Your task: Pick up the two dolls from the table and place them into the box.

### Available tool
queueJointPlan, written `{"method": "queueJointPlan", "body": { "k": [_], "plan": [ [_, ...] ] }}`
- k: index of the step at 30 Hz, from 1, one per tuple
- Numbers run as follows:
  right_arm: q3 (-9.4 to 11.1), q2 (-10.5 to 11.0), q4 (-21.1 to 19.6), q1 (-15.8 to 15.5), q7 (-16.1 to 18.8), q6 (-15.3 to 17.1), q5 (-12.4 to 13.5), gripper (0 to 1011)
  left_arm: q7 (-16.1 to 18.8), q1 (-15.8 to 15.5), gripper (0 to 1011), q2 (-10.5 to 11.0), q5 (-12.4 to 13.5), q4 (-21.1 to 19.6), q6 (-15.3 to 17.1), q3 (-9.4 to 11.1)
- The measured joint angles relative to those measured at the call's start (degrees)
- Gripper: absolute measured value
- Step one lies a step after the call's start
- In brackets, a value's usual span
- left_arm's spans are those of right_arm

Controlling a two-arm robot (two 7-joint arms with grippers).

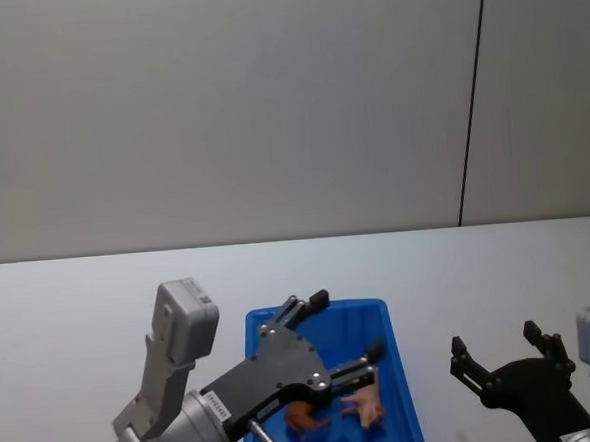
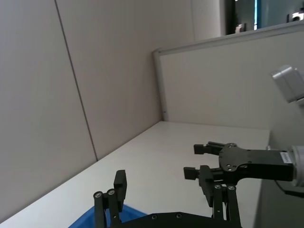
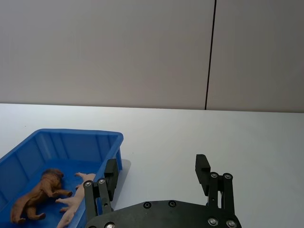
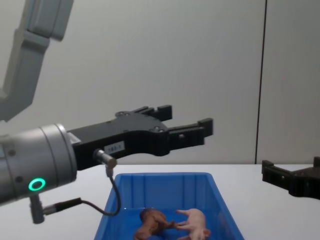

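Brown doll [image 4: 150,222] and pink doll [image 4: 195,222] laid side by side in blue box [image 4: 165,187], left tool [image 4: 187,122] held wide above it, right tool [image 1: 504,353] wide, beside box over white surface [image 3: 190,133]

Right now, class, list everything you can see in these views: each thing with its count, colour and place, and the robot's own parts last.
brown doll: one, dark brown, lying inside the bin beside the pink one.
pink doll: one, pale pink, lying inside the bin.
bin: one, bright blue, on the table.
table: one, white, under the bin.
wall: pale grey panels with a dark seam, behind the table.
left gripper: one, black, open, held above the bin.
right gripper: one, black, open, to the right of the bin.
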Motion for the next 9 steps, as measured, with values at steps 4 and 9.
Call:
{"method": "queueJointPlan", "body": {
  "k": [4,9],
  "plan": [
    [0.00,0.00,0.00,0.00,0.00,0.00,0.00,1001,-1.95,-0.88,1001,-0.65,-0.42,0.97,-0.14,0.21],
    [0.00,0.00,0.00,0.00,0.00,0.00,0.00,1001,-3.89,-1.76,1001,-1.32,-0.85,1.96,-0.26,0.43]
  ]
}}
